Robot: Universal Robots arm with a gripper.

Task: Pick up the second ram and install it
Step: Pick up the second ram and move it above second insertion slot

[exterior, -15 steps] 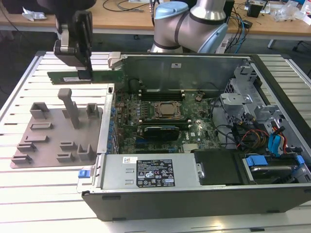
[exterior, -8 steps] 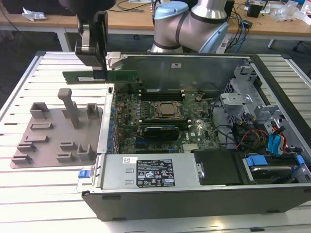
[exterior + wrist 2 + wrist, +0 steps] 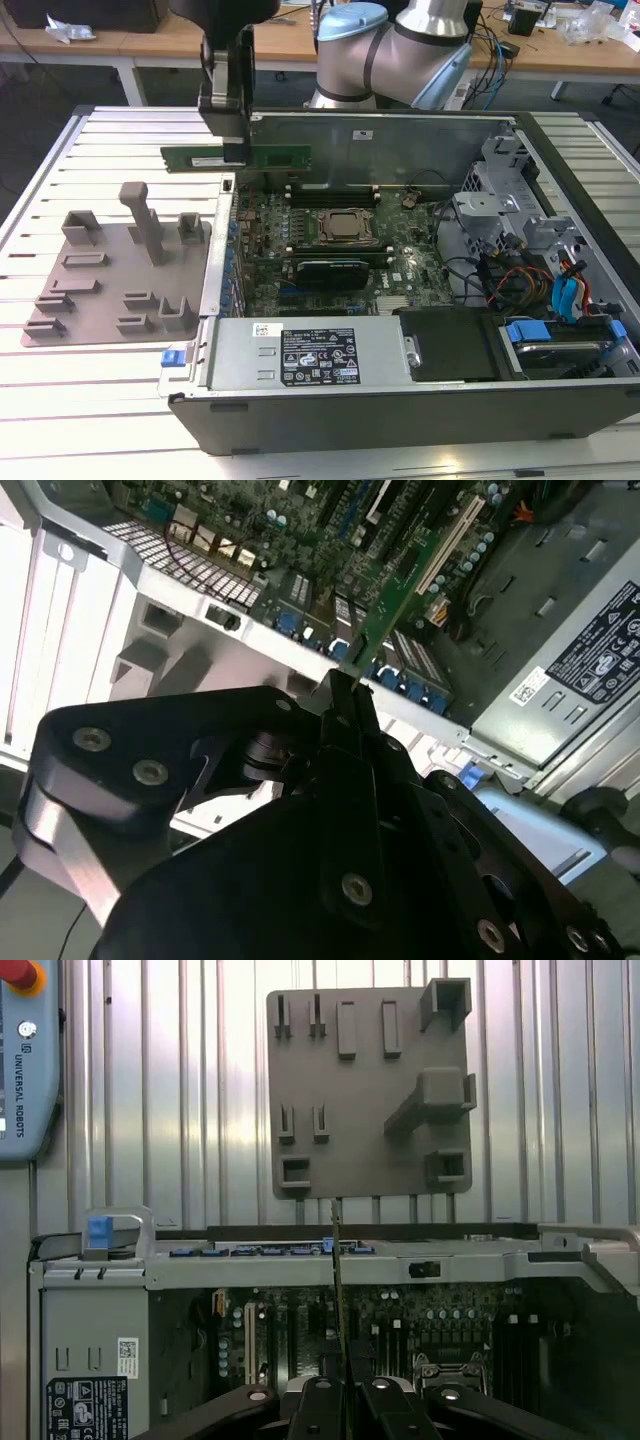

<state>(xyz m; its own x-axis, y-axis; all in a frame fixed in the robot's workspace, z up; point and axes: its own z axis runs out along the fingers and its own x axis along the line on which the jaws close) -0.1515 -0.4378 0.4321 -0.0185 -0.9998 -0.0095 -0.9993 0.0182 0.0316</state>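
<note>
The second ram [image 3: 280, 157] is a long green stick hanging level in the air above the far-left rim of the open computer case [image 3: 560, 400]. My gripper [image 3: 234, 154] is shut on it near its middle. In both wrist views the stick shows edge-on: the second ram [image 3: 395, 600] runs out from the gripper [image 3: 345, 695], and the second ram [image 3: 338, 1290] rises from the gripper [image 3: 345, 1390] over the case's edge. Black memory slots [image 3: 330, 192] lie on the motherboard behind the CPU socket [image 3: 345, 228], lower than the stick and towards the exterior view's right.
A grey fixture plate [image 3: 120, 270] with raised holders lies on the slatted table at the exterior view's left. A power supply [image 3: 310, 355] fills the case's near side. A black card [image 3: 325, 270] stands beside the socket. Drive cages and cables [image 3: 530, 270] crowd the right.
</note>
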